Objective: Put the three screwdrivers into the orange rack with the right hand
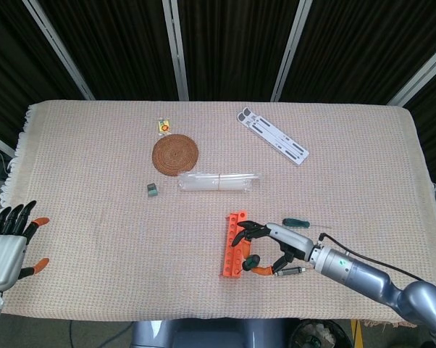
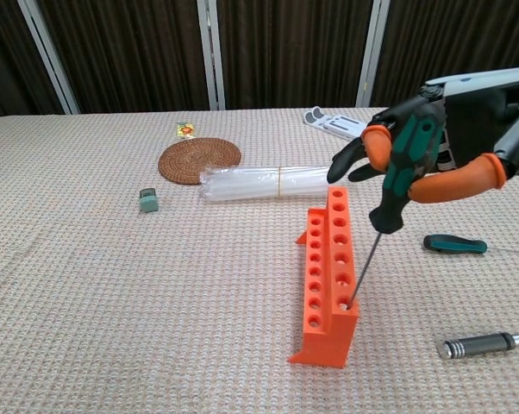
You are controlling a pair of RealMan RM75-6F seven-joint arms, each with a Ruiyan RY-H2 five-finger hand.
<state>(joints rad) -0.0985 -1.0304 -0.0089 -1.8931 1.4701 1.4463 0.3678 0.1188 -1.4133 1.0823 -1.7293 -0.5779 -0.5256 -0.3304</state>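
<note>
The cloth-covered table [image 1: 95,188] bears an orange rack [image 2: 327,285], a woven coaster [image 1: 175,154] and a silver-handled driver [image 2: 478,345].

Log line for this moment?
right hand: holds green screwdriver, tip in orange rack | left hand: idle | two screwdrivers on table

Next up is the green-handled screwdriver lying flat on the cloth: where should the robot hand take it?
Grip the green-handled screwdriver around its thick handle, coming from above. It lies flat with its thin shaft pointing right, so the handle offers the only solid hold.

Bright, even, sharp pictures (shadows soft), backdrop dark.
</note>
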